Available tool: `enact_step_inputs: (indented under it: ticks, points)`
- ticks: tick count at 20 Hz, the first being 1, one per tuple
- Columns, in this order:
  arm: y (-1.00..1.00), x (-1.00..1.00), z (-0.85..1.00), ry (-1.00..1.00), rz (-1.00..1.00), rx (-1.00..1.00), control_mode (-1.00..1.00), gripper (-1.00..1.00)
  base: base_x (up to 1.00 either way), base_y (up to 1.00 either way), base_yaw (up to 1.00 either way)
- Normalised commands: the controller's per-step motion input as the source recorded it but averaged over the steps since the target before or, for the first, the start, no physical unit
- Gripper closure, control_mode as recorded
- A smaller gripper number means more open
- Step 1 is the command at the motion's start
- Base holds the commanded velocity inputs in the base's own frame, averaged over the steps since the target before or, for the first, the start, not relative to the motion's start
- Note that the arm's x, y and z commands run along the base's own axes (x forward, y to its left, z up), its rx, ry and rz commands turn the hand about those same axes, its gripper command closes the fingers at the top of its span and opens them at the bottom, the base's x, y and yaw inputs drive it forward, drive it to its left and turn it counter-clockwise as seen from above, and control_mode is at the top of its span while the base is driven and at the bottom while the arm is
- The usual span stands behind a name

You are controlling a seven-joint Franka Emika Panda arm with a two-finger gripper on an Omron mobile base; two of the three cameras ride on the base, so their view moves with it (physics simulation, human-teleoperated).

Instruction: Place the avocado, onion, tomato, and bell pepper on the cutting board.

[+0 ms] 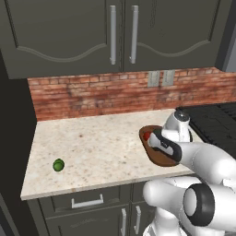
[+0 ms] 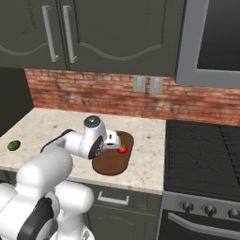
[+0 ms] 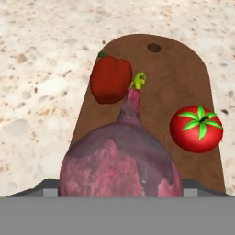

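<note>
**Onion between the fingers over the cutting board, avocado alone on the table**

The hand view looks down on the cutting board [image 3: 151, 92], a dark-brown slab with rounded corners and a small hole near its far end. The onion [image 3: 120, 160] sits large at the bottom of that view — a dull pinkish-purple bulb with a tapering neck and a little green sprout at the tip. It lies right where the fingers come up, and the dark finger bodies show on either side of it, so the fingers appear to be grasping the onion across its width; the tips themselves are hidden behind it.

On the board, the bell pepper [image 3: 110, 79] lies near one long edge, darker red and lumpy, just beside the onion's sprout in this view. The tomato [image 3: 196, 128] rests toward the opposite edge, bright red with its green leafy top facing the camera, apart from the pepper.

In the left base view the gripper [image 1: 154, 138] is low over the board, which lies on the speckled table [image 1: 92, 143] near the stove [image 2: 201, 154]. The avocado [image 1: 58, 165] sits well apart from the board — out toward the table's front left corner, small and dark green.
</note>
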Motion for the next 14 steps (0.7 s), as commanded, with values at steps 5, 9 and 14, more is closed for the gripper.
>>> enact_step_inputs:
  ticks: [5,9,14]
  points:
    - [0.03,0.15,-0.19,0.00,0.00,0.00,-1.00,1.00,0.00,0.00,0.00]
    - [0.00,0.14,-0.19,0.00,0.00,0.00,-1.00,1.00,0.00,0.00,0.00]
    - [0.00,0.12,-0.21,0.00,0.00,0.00,-1.00,1.00,0.00,0.00,0.00]
